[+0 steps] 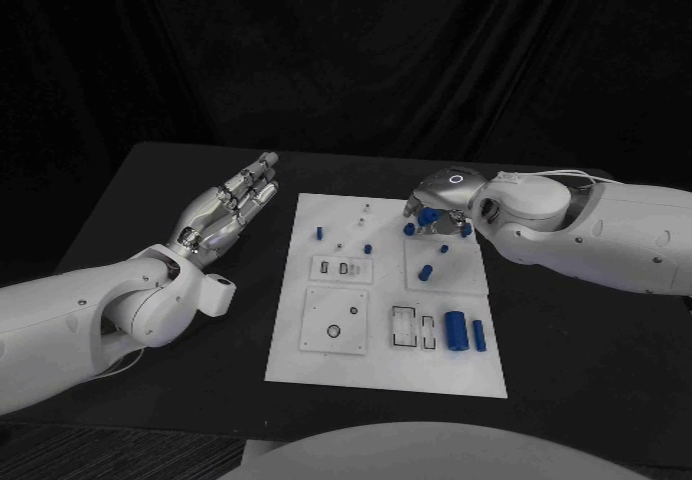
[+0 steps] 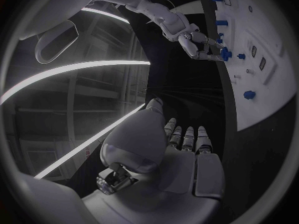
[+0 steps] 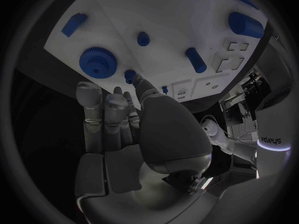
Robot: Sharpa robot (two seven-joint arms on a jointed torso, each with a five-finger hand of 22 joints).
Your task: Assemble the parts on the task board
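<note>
I am reaching my right hand down over the task board; its fingers are apart, holding nothing. A blue gear is lying just past its fingertips. My left hand is waiting flat and empty. I could bump the small blue pegs over.

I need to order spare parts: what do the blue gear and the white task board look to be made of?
The blue gear looks like matte plastic, perhaps printed: its colour is uniform and its teeth give no metallic glint. The task board looks like a rigid white plate, plastic or painted, with a flat, low-sheen surface and clean cutouts. Neither can be settled from the look alone.
</note>
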